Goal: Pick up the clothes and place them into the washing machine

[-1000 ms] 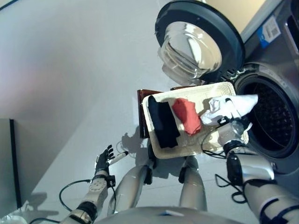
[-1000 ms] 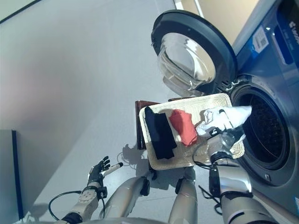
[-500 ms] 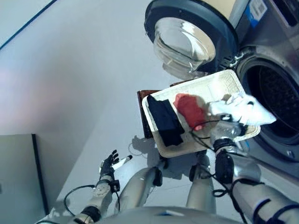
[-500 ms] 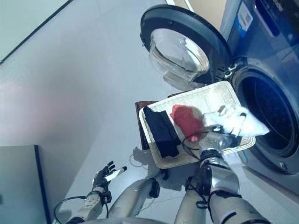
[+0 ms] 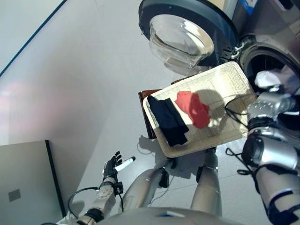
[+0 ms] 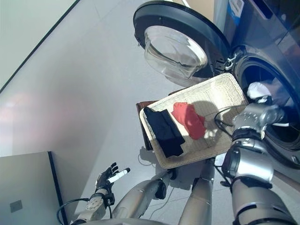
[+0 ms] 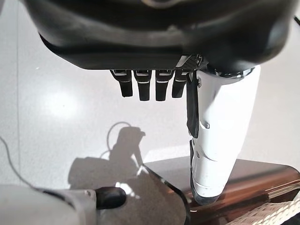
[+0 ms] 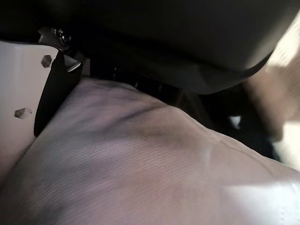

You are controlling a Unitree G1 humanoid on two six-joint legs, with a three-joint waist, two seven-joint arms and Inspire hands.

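Note:
My right hand (image 5: 274, 99) is at the mouth of the washing machine drum (image 5: 276, 61), shut on a white cloth (image 5: 266, 78). In the right wrist view that cloth (image 8: 140, 178) fills the space under the hand's dark bulk. A white wicker basket (image 5: 229, 82) sits in front of the machine. It holds a black garment (image 5: 168, 119) and a red garment (image 5: 193, 108). My left hand (image 5: 111, 166) hangs low near the floor, open and holding nothing, its fingers (image 7: 147, 86) straight.
The washer's round glass door (image 5: 183, 37) stands swung open to the left of the drum. A brown stool (image 5: 144, 101) carries the basket. A grey cabinet (image 5: 23, 183) stands at the lower left.
My right hand has carried the white cloth from above the basket's right end into the drum mouth. The camera has shifted. The left hand stays idle.

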